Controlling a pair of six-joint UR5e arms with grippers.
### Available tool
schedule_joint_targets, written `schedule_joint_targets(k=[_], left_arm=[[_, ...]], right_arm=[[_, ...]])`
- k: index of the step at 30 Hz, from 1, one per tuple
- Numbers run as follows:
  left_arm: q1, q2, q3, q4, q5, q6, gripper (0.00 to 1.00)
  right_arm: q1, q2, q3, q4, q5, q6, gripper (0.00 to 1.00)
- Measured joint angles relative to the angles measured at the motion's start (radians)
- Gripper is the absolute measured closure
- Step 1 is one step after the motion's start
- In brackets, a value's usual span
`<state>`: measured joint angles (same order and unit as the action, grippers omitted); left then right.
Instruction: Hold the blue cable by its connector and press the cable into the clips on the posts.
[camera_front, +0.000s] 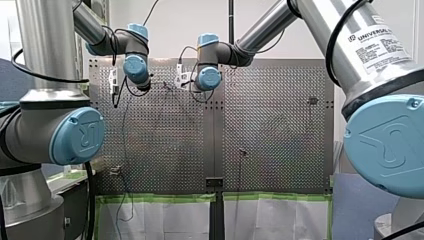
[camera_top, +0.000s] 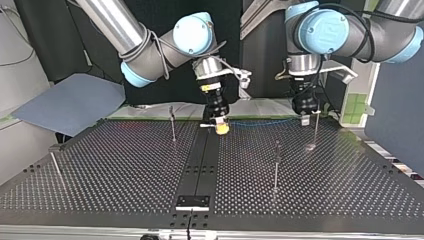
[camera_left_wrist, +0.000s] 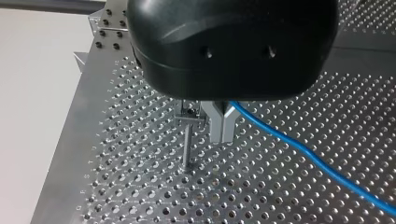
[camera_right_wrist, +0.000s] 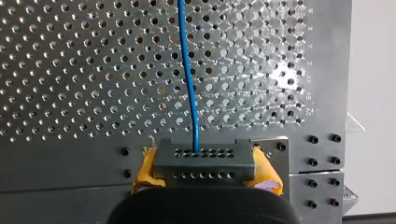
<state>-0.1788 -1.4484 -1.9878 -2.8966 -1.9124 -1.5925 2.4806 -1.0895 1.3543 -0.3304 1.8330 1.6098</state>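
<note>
Both grippers work along the edge of the perforated metal bench (camera_top: 125, 165) that lies furthest back in the top view, and the broad hole-patterned plate reaching to its near edge carries only a few slim upright metal posts (camera_top: 276, 167), well apart from each other. My right arm comes down steeply over the dark centre strip of the bench. Its gripper (camera_top: 220, 128) points at the plate, its yellow pads (camera_right_wrist: 145, 169) clamped on either side of a grey rectangular connector block (camera_right_wrist: 203, 158) with two rows of small holes. That block sits over the plain bolted border of the bench. The thin blue cable (camera_right_wrist: 188, 70) leaves the top row of holes and runs out across the perforations in a gentle curve. In the top view it stretches low along the back edge to my left gripper (camera_left_wrist: 222, 130) near the bench corner. My left arm hangs almost straight down there, with a rounded, glossy black gripper body. Its narrow metal fingers are pressed together on the cable, which trails away in a loose curve. Just beside those fingers stands a thin grey post (camera_left_wrist: 187, 144) topped by a small metal clip (camera_left_wrist: 189, 113), and the cable is not in it.
</note>
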Motion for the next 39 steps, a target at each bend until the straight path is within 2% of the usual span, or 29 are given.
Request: schedule_joint_targets(k=[5, 8, 13, 16, 22, 28, 39], left_arm=[[0.009, -0.017, 0.0, -0.003, 0.028, 0.012, 1.0], [0.023, -0.005, 0.0, 0.014, 0.03, 0.007, 1.0], [0.039, 0.005, 0.0, 0.017, 0.053, -0.001, 1.0], [0.043, -0.009, 0.0, 0.018, 0.074, -0.003, 1.0], [0.047, 0.0, 0.006, 0.026, 0.097, -0.001, 1.0], [0.049, -0.029, 0.016, -0.008, 0.127, 0.011, 1.0], [0.038, 0.024, 0.041, 0.013, 0.132, 0.001, 1.0]], right_arm=[[-0.002, 0.006, 0.0, 0.001, -0.019, 0.0, 1.0], [-0.004, 0.008, -0.002, 0.001, -0.03, 0.003, 1.0], [-0.016, 0.01, -0.013, 0.002, -0.052, 0.026, 1.0], [-0.025, 0.011, -0.02, 0.003, -0.063, 0.033, 1.0], [-0.039, 0.028, -0.043, 0.009, -0.083, 0.043, 1.0], [-0.04, 0.045, -0.071, 0.021, -0.088, 0.043, 1.0], [-0.041, 0.049, -0.098, 0.038, -0.084, 0.048, 1.0]])
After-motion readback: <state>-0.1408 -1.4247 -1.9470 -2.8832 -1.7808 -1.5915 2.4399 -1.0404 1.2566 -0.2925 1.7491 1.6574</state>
